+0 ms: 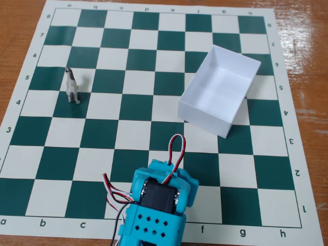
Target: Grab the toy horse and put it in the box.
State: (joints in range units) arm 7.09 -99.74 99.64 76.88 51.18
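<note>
The toy horse [72, 86], a tiny grey-beige figurine with a dark mane, stands upright on the chessboard at the left, around row 5. The box [220, 89], white, open-topped and empty, sits on the board at the right, turned at an angle. My cyan arm comes in from the bottom edge, with its gripper [166, 169] end over the near middle of the board. It is far from the horse but close to the box. The servo housing and red, white and black wires cover the jaws, which are shut.
The green and white chessboard mat [143, 102] lies on a brown wooden table [20, 20]. Nothing else stands on the board between the arm, the horse and the box.
</note>
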